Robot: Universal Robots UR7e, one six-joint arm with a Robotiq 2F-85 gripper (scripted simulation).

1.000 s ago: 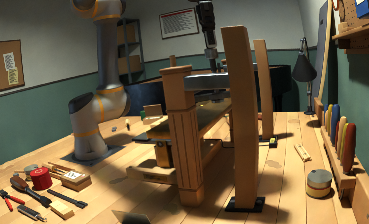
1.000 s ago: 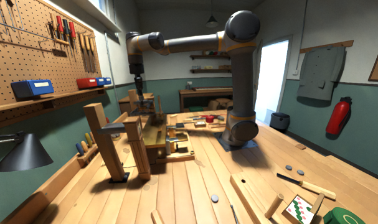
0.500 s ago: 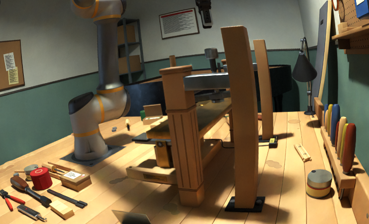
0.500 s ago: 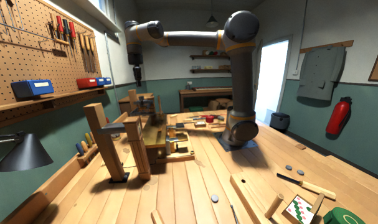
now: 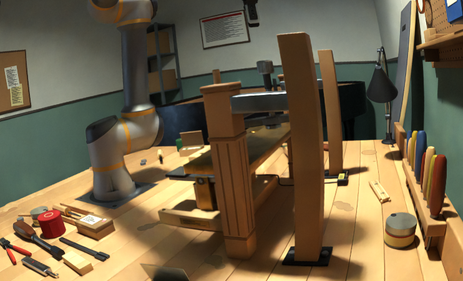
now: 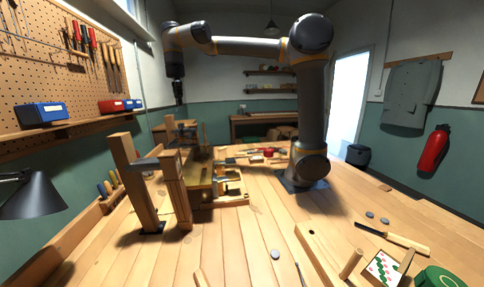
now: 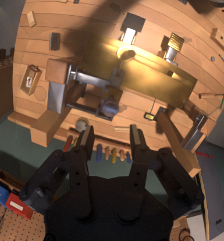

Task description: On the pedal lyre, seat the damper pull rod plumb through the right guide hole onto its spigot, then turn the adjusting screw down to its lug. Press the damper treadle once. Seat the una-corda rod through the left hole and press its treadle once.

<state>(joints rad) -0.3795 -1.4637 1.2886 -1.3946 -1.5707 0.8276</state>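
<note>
The knurled adjusting screw (image 5: 265, 67) stands upright on the grey metal crossbar (image 5: 259, 101) of the wooden pedal lyre (image 5: 235, 152). From the wrist camera the screw head (image 7: 110, 107) sits by the crossbar, with a rod end (image 7: 125, 53) showing in the brass-lit top plate. Two treadles (image 7: 129, 34) (image 7: 172, 49) jut out on the lyre's far side. My gripper (image 5: 250, 11) hangs high above the lyre, well over the screw (image 6: 178, 92). Seen from the wrist, the gripper (image 7: 112, 139) is open and holds nothing.
Behind the lyre stand a black piano and a desk lamp (image 5: 382, 90). Two tall wooden uprights (image 5: 304, 145) flank the lyre's near side. A screwdriver rack (image 5: 425, 172) lines the right bench edge. Hand tools and a red cap (image 5: 51, 223) lie at the left.
</note>
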